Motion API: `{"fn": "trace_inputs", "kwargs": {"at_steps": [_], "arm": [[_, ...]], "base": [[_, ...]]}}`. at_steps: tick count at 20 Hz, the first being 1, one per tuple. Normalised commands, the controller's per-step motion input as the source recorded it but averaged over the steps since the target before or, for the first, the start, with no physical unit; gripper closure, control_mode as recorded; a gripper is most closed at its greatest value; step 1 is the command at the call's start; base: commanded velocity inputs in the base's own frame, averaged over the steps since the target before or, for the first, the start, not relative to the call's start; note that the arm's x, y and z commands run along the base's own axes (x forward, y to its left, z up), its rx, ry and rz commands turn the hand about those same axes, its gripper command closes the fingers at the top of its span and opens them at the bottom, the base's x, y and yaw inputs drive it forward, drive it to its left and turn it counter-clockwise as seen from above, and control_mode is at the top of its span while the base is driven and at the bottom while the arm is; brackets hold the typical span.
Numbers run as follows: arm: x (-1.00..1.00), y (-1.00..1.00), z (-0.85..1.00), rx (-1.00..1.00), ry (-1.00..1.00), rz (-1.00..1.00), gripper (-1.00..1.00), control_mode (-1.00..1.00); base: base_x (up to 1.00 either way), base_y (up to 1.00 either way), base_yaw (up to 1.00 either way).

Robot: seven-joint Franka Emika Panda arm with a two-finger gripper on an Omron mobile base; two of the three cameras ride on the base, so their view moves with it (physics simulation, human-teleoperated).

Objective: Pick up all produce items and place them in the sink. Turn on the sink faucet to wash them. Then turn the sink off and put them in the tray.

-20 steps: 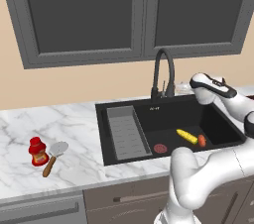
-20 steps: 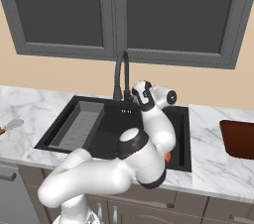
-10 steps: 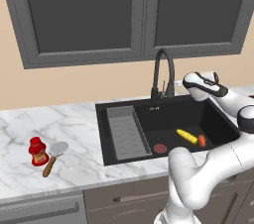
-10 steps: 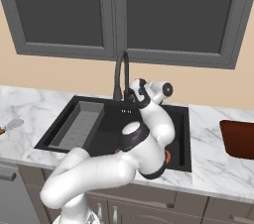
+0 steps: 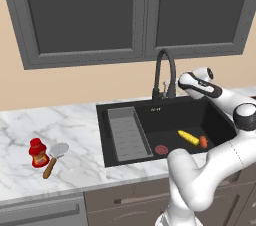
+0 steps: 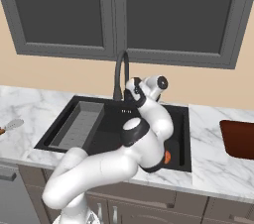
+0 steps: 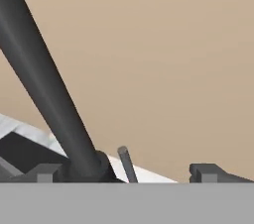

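A white robot arm bends over a black sink (image 5: 210, 115) set in a marble counter (image 5: 75, 165). Nearest the room, on the basin floor, lie a yellow corn cob (image 5: 188, 137) and, just beside it on the side away from the drain (image 5: 161, 149), a small orange-red vegetable (image 5: 203, 142); both produce items are already down in the sink, with a grey ribbed rack (image 5: 126, 132) along its far-left wall. Behind them, at the sink's back rim, the gripper (image 7: 126, 172) hovers close to the base of the tall black faucet (image 5: 164, 72), fingers spread wide and holding nothing, the small side lever (image 7: 127, 164) standing between them. To the left of the sink a red bottle (image 5: 37, 152) and a spatula (image 5: 53, 155) sit untouched; to its right, a reddish-brown tray (image 6: 239, 139) waits. The risk here is a glancing push: if the fingers slide past the thin lever or strike the faucet's stem instead, the water likely stays off and the produce goes unwashed.
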Motion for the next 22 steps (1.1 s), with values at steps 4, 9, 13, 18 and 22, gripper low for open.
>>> {"fn": "trace_inputs", "kwargs": {"at_steps": [4, 9, 13, 18, 22], "arm": [[0.17, 0.06, -0.05, 0.00, 0.03, 0.00, -1.00, -1.00], [0.16, 0.00, -0.06, 0.00, 0.02, 0.00, -1.00, -1.00], [0.14, 0.02, -0.13, 0.00, 0.03, 0.00, -1.00, -1.00], [0.02, 0.05, -0.30, 0.00, 0.01, 0.00, -1.00, -1.00], [0.08, 0.10, -0.03, 0.00, 0.00, 0.00, -1.00, -1.00]], "base": [[0.00, 0.00, 0.00], [0.00, 0.00, 0.00], [0.00, 0.00, 0.00], [0.00, 0.00, 0.00], [0.00, 0.00, 0.00]]}}
